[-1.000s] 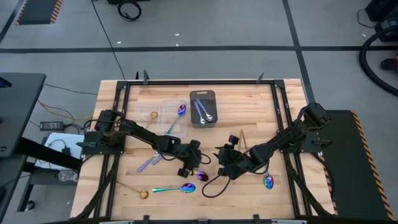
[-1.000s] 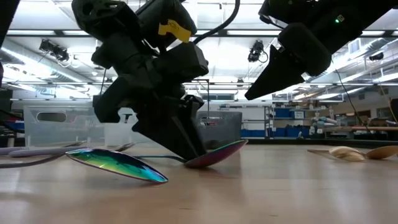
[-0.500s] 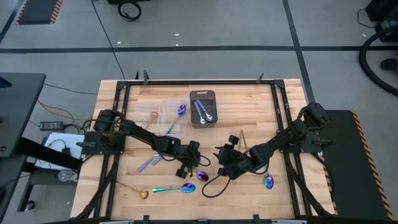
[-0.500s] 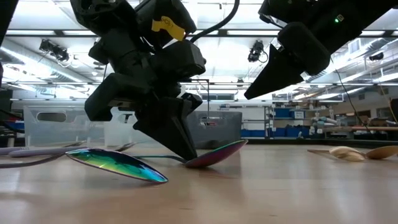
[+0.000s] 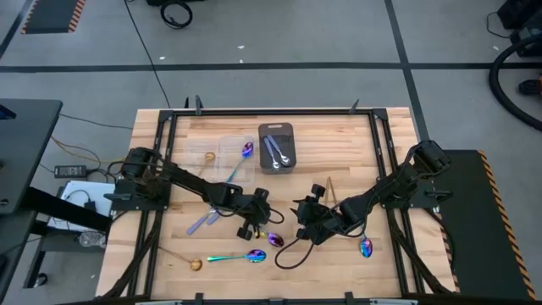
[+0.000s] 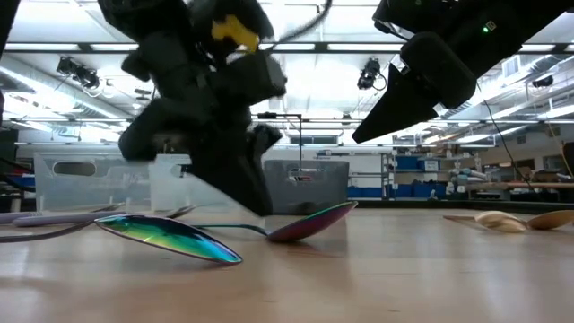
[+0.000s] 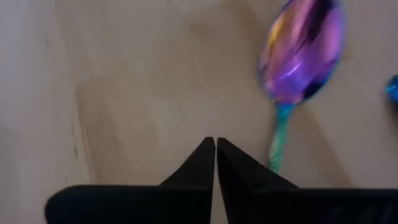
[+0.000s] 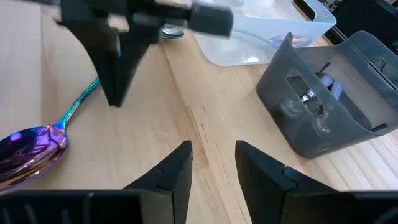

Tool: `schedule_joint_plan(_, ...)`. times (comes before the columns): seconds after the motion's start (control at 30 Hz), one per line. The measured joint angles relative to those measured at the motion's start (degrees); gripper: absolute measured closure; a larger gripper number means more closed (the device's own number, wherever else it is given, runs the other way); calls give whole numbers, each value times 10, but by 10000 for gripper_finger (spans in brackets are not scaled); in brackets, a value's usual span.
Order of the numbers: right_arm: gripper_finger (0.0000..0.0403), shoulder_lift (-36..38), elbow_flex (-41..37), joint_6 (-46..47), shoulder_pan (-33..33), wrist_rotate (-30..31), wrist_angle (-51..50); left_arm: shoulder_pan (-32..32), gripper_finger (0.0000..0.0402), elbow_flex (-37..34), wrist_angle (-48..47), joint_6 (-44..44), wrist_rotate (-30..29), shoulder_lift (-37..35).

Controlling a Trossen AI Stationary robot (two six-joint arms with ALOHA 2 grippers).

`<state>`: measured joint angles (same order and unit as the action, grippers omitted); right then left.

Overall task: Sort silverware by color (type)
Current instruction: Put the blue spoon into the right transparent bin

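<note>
A rainbow spoon [image 5: 273, 241] lies flat on the table between my two grippers; its purple bowl [image 7: 301, 56] and handle show beside my left fingers. My left gripper [image 7: 215, 144] is shut with nothing between its tips, just above the table and to the left of that spoon [image 6: 314, 222]. My right gripper [image 8: 211, 163] hovers open over bare wood, right of the spoon [image 8: 28, 149]. A second rainbow spoon [image 5: 237, 256] and a gold spoon [image 5: 195, 264] lie near the front edge. A third rainbow spoon [image 5: 366, 248] lies at the front right.
A dark grey tray [image 5: 277, 135] with silver spoons stands at the back centre. Clear containers [image 5: 230, 154] beside it hold a rainbow spoon [image 5: 247, 150] and a gold one [image 5: 210, 158]. Silver spoons [image 5: 203, 220] lie at the left. A gold spoon [image 5: 330, 188] lies right of centre.
My left gripper has shut beside the rainbow spoon's handle without taking it. It has then risen a little. The spoon lies where it was.
</note>
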<state>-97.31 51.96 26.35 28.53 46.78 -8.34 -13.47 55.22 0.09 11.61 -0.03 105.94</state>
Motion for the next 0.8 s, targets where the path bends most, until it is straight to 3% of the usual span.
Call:
schedule_joint_plan(0.47,271,0,0,-2,0,-1,6,-18,234,3,-38,6,12,-4)
schedule_joint_plan(0.63,271,0,0,-2,0,-3,6,-19,213,3,-36,6,37,-3)
schedule_joint_plan(0.8,271,0,0,-2,0,-3,6,-15,218,3,-37,6,22,-10)
